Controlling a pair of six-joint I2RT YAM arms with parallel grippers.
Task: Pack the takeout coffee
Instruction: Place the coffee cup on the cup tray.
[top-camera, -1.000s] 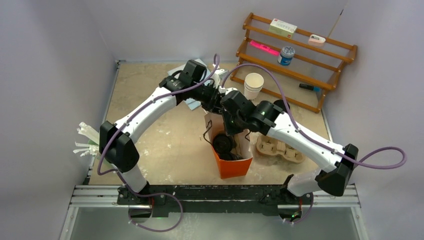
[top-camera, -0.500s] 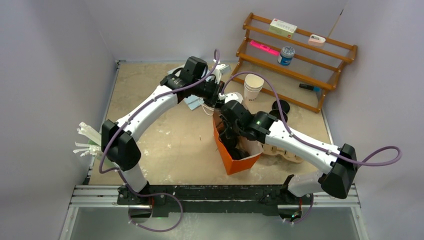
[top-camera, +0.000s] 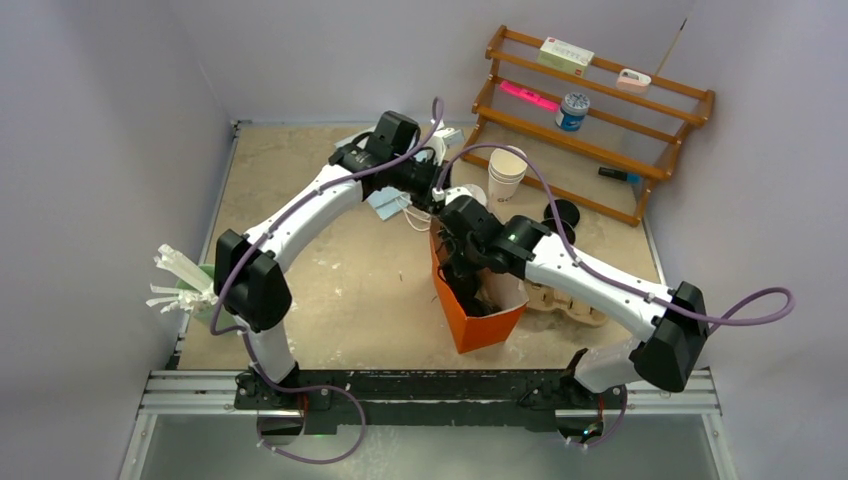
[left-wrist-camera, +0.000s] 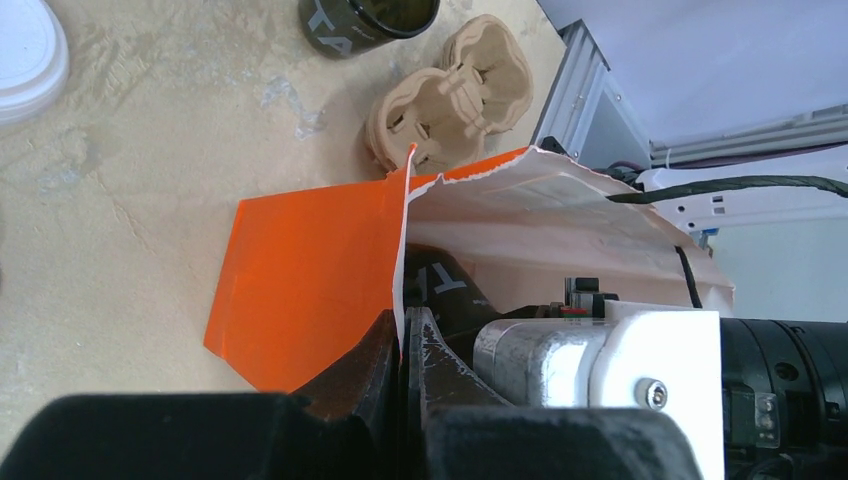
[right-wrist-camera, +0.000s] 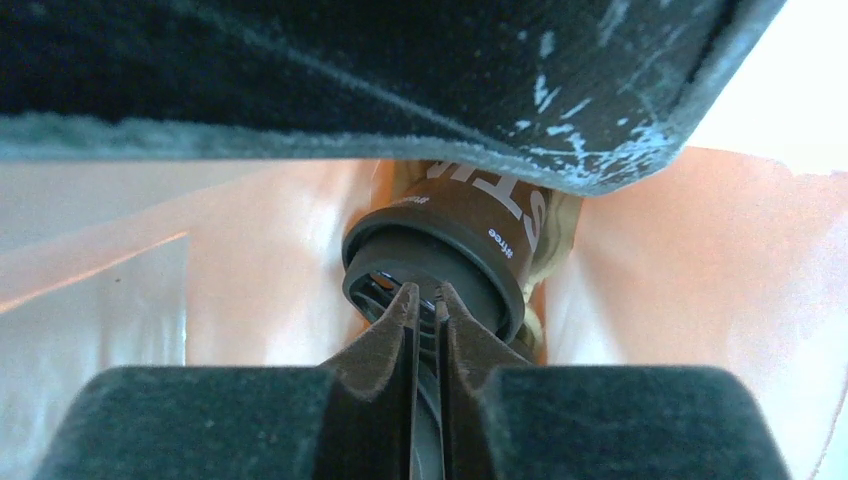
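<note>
Since a second ago the right arm (top-camera: 585, 280) has sunk its wrist from above the orange paper bag (top-camera: 480, 325) down into the bag's mouth. The bag has shifted a little to the right. A loose black cup (top-camera: 560, 213), partly hidden by that arm before, now shows more fully on the table (top-camera: 300, 290).

From above we count one bag, one loose black cup near the foot of the wooden rack (top-camera: 600, 100), and one stack of white paper cups (top-camera: 507, 172) to its left. One brown pulp carrier (top-camera: 575, 300) sits just beside the bag and partly under the right arm. The left arm (top-camera: 310, 205) reaches to the bag's far rim.

From the left wrist we see the left gripper (left-wrist-camera: 402, 345) with its fingers pressed together on the torn edge of the bag's mouth, the paper caught between them. Inside the bag lie two black cups, one with white letters on its side. Beyond the bag are the carrier, with two wells, and the loose cup at the top edge, well apart from the bag. That makes three black cups in all.

From the right wrist we see the right gripper (right-wrist-camera: 425, 300) deep inside the bag. Its fingers stand only a thin slit apart, with the tips at the rim of a black plastic lid (right-wrist-camera: 475, 285). That lid caps one cup, which lies on its side facing the camera. We cannot tell whether the tips pinch the rim or merely touch it.
</note>
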